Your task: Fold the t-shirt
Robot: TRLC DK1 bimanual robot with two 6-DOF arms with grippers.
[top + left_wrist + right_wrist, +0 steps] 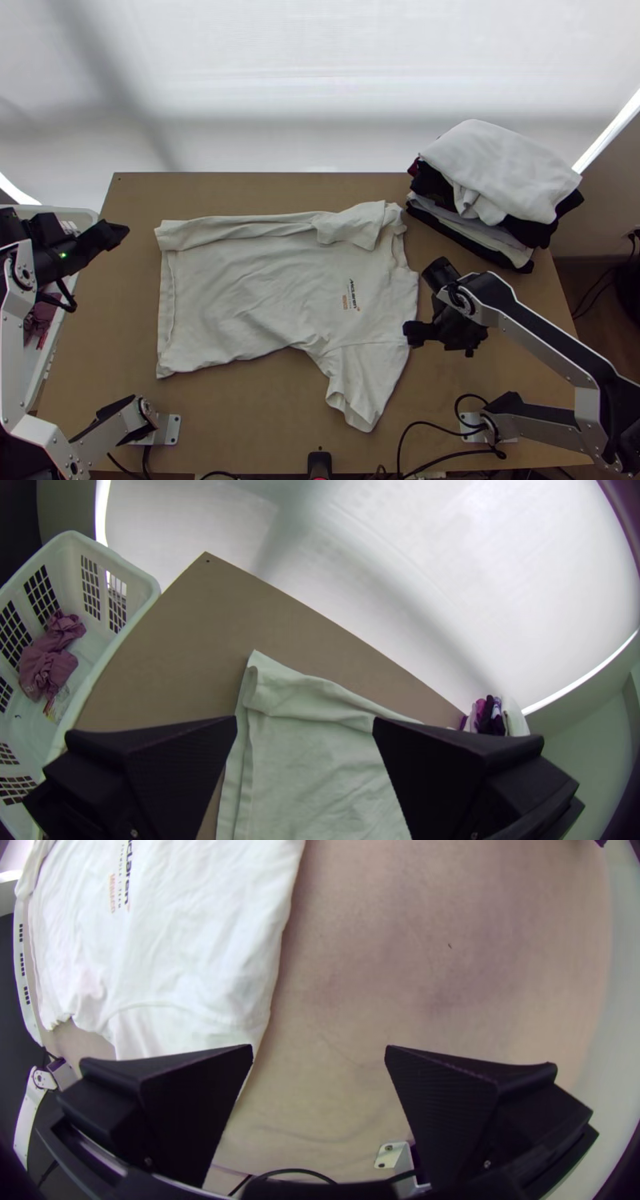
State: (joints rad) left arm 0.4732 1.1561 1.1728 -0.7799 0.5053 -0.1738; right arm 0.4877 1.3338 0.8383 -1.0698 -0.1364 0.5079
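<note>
The white t-shirt (256, 296) lies mostly spread on the table, its far side folded over in a strip with that sleeve on top; the near sleeve (364, 384) sticks out toward the table's near edge. My left gripper (120, 232) is left of the shirt's hem, above the table; in the left wrist view my left gripper (305, 723) is open, the shirt (320, 767) beyond it. At the shirt's right side stands my right gripper (416, 334); in the right wrist view my right gripper (320, 1053) is open with nothing between its fingers, beside the shirt (187, 960).
A pile of folded clothes (500, 172) sits at the table's far right corner. A white basket (143, 607) with mauve cloth (50, 660) inside stands at the left edge. Black cables (436, 428) run along the near edge.
</note>
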